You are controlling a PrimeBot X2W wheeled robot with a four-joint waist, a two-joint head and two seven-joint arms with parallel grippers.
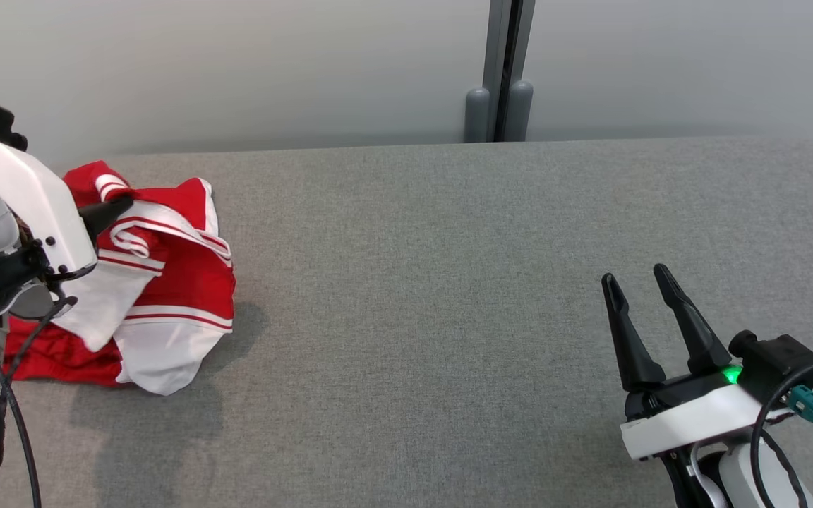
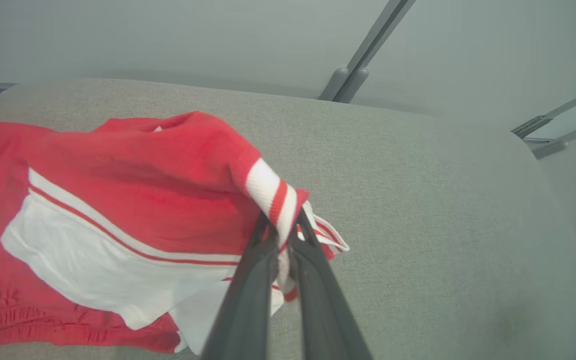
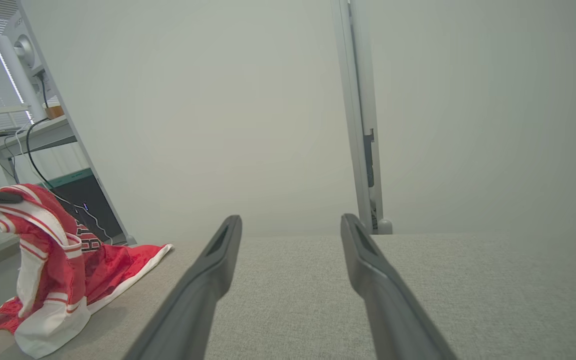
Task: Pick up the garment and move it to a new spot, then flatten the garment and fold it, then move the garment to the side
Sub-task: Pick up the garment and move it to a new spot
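Worryingly, the left hand point(image 2: 284, 235), clamped only on a striped cuff point(image 2: 273, 192) of the crumpled red-and-white fabric garment point(image 2: 133, 200), could lose it mid-lift; the right hand point(image 1: 634, 275) gapes empty.

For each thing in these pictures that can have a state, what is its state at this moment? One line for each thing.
garment: crumpled, not flattened or folded; one striped edge is raised, the rest lies on the grey surface.
left gripper: shut on the garment's striped edge.
right gripper: open, holding nothing, far from the garment.
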